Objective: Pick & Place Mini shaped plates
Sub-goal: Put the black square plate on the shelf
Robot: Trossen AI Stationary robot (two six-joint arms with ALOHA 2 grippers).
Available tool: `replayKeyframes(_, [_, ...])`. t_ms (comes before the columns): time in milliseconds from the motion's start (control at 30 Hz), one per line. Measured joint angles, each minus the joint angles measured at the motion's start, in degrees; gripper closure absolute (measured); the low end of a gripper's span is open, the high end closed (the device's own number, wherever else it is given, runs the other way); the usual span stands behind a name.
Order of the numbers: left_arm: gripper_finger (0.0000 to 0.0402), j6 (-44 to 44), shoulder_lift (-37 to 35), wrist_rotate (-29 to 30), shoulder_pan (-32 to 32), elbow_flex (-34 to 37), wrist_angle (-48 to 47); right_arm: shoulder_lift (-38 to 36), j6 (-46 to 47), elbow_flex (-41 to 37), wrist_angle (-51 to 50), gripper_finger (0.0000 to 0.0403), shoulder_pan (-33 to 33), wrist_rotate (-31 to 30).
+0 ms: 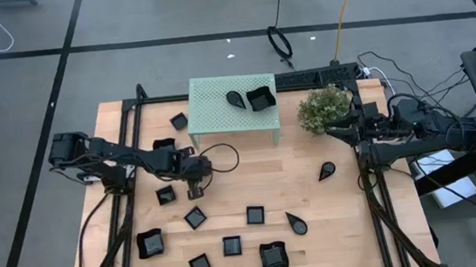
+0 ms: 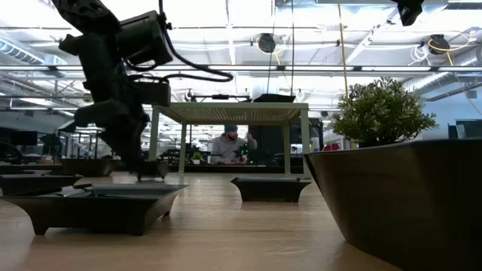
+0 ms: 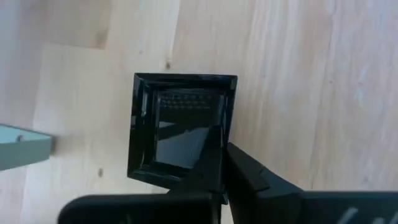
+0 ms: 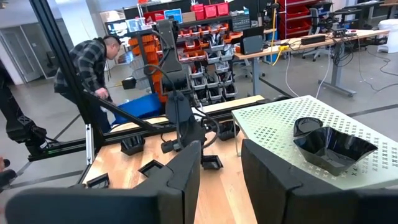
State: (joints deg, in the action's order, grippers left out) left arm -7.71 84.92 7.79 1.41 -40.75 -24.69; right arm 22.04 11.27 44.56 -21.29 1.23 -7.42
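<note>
My left gripper (image 1: 195,190) points steeply down at the wooden table, left of centre, shut on a small black square plate (image 3: 180,127). In the high view that plate shows just under the fingertips. Several more black mini plates lie flat on the table, such as one square (image 1: 254,213) and a teardrop (image 1: 297,223). A teardrop (image 1: 235,99) and a larger curved-rim plate (image 1: 260,99) rest on the mint-green stand (image 1: 219,118). My right gripper (image 4: 221,168) waits open and level, high up at the table's right side. My left gripper has the square plate by the rim of one side (image 3: 226,134), near a corner. One finger is inside the dish and the other finger (image 3: 255,177) outside it. The fingers come from above, slanting steeply down. The plate lies flat on the table.
A bushy green plant (image 1: 323,108) in a dark pot stands at the back right beside the stand. Black frame rails (image 1: 126,153) run along the table's left and right sides. Bare wood lies in the table's middle (image 1: 259,166). A person shows in the room beyond.
</note>
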Motion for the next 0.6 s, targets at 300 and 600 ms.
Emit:
replayKeyframes(300, [0.0394,0.24,-13.63,-0.08,0.65,-4.45,-0.94,0.00,0.02,0.00,-0.01,0.0298,0.00,0.02])
replayKeyframes(600, [0.0391,8.35,-23.57,12.00,-1.90,-14.22,0.62,0.00,0.00,0.00,0.01,0.0298,0.00,0.00])
